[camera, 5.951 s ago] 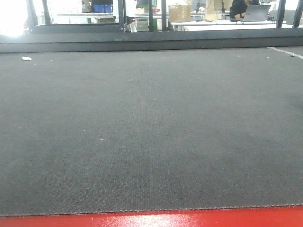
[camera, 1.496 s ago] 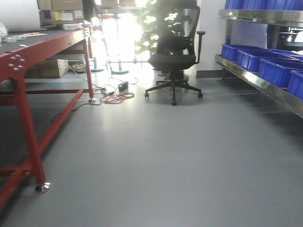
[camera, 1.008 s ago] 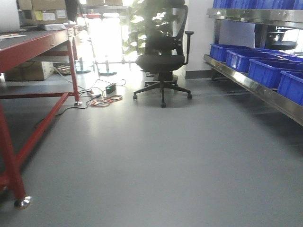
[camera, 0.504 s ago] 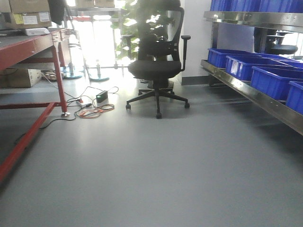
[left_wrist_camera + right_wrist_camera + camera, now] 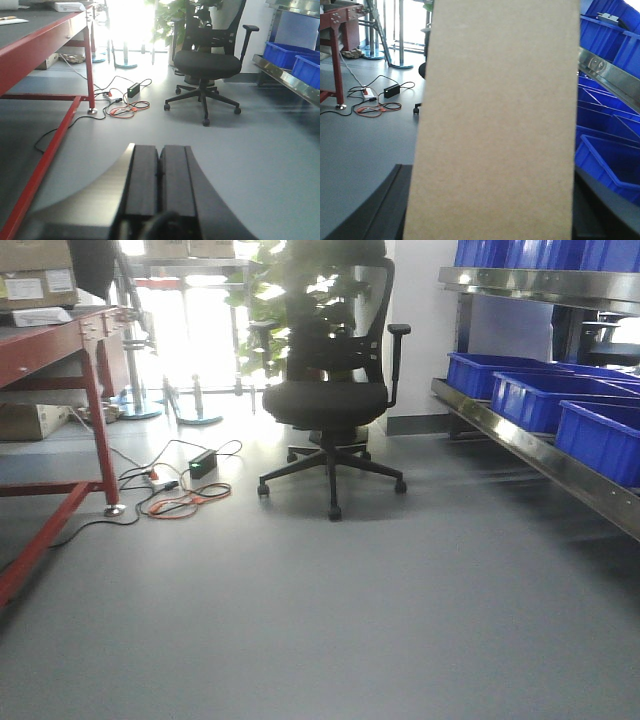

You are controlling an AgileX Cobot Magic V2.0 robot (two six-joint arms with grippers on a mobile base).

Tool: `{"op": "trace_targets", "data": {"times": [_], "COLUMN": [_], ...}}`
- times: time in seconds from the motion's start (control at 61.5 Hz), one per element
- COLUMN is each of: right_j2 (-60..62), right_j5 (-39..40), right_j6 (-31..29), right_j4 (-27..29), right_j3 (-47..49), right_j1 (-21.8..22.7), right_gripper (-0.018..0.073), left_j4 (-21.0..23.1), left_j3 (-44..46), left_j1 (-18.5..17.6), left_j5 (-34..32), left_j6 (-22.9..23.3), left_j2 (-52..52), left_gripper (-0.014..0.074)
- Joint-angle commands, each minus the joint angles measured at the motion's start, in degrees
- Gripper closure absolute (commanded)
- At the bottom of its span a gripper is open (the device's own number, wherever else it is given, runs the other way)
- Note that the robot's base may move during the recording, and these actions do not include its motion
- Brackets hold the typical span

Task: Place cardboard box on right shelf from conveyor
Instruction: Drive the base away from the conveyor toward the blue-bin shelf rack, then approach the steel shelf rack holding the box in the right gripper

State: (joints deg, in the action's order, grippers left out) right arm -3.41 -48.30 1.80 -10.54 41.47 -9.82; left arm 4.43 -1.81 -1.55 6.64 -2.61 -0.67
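One plain cardboard box point(image 5: 495, 125), seemingly clamped in right claw point(image 5: 489, 226), left claw point(image 5: 159, 167) pressed together, carton label point(image 5: 25, 287) illegible

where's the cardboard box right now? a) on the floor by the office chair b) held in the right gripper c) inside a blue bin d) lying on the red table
b: the right wrist view is filled by the cardboard box, standing up out of the right gripper, whose dark sides flank it at the bottom of the frame.
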Motion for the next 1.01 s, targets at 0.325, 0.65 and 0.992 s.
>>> {"op": "trace_targets", "data": {"times": [0.325,0.65,0.992], "right_j2": [-1.06,-1.06,-1.06], "right_j5": [5.74,5.74,5.74], "right_j6": [-0.37,-0.37,-0.37], "right_j4": [-1.01,-1.01,-1.01], "right_j3": [1.48,1.48,1.48], "right_j1": [0.19,0.19,0.19], "right_gripper": [0.0357,0.0357,0.0357], "left_j4": [0.34,0.34,0.34], "left_j3": [-0.55,-0.55,-0.55], "left_j1": [0.03,0.03,0.03], "left_j5": [-4.96,-4.96,-4.96], "left_j6": [-0.02,-0.02,-0.02], "left_j2": [-0.96,-0.96,-0.96], "left_gripper": [0.0713,0.0712,0.0713]}}
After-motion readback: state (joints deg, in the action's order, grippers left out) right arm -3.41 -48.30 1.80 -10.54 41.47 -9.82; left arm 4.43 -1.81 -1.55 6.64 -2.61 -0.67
